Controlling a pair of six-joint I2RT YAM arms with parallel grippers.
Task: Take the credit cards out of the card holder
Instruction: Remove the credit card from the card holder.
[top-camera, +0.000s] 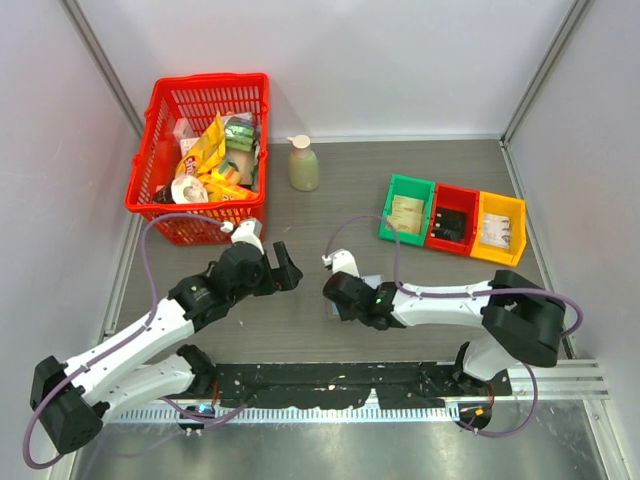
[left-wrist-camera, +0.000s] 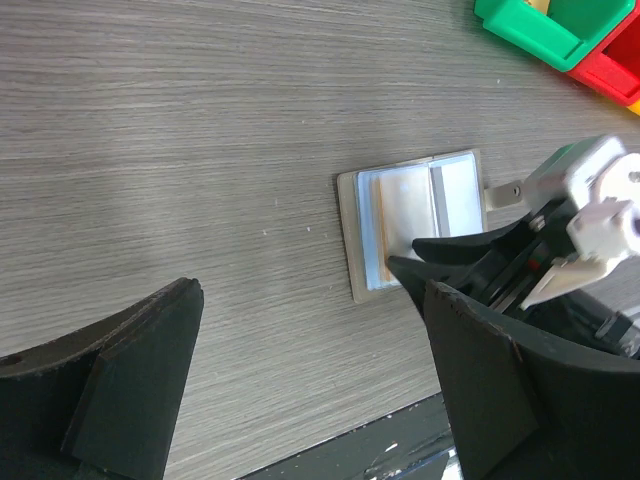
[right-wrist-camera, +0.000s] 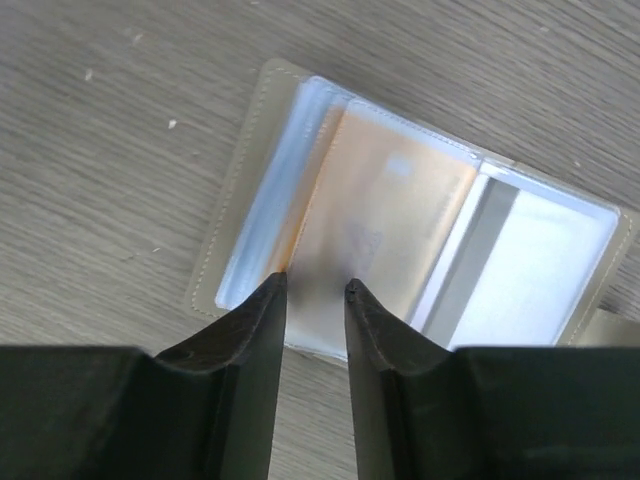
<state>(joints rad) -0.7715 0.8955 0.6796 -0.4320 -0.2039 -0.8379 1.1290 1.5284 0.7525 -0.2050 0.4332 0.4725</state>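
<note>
The grey table (top-camera: 330, 190) carries everything. The red basket (top-camera: 160, 215) of packets (top-camera: 205, 150) stands well apart from the card holder (top-camera: 372, 281), beyond it to the left. The row of green, red and yellow bins (top-camera: 452, 220) is beyond the card holder to the right, and the bottle (top-camera: 303, 165) is beyond it too. The holder lies opened flat under the right gripper (right-wrist-camera: 315, 285) — its fingers stand close together at the holder's near edge, and I cannot tell if they pinch anything. The left gripper (left-wrist-camera: 300, 320) is spread wide and empty, and hovers left of the holder. A yellow-orange credit card (right-wrist-camera: 390, 220) sits inside the holder, behind clear plastic.
</note>
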